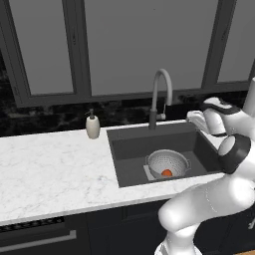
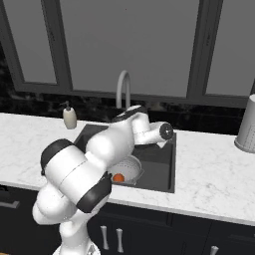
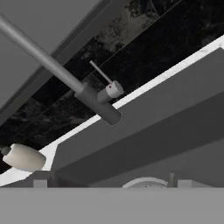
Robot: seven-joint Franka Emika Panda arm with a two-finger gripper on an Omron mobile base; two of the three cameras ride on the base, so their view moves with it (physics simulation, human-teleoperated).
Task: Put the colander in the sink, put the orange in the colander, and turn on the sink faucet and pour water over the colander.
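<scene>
The silver colander (image 1: 168, 162) stands on the floor of the dark sink (image 1: 130, 148), and the orange (image 1: 167, 173) lies inside it. From the right base the orange (image 2: 118, 178) and colander (image 2: 130, 168) peek out beside my arm. The grey gooseneck faucet (image 1: 160, 89) rises behind the basin; no water runs from its spout. My gripper (image 1: 192, 118) hovers over the sink's back right, level with the faucet's base, pointing at it. In the hand view the faucet's dark base (image 3: 101, 107) and thin lever (image 3: 100, 72) lie ahead of my gripper (image 3: 109, 183), whose fingertips (image 3: 40, 183) stand wide apart with nothing between them.
A cream soap pump bottle (image 1: 92, 126) stands on the white marble counter (image 1: 50, 169) left of the sink. A grey perforated canister (image 2: 247, 124) sits at the counter's far right. Dark windows and a black backsplash run close behind the faucet.
</scene>
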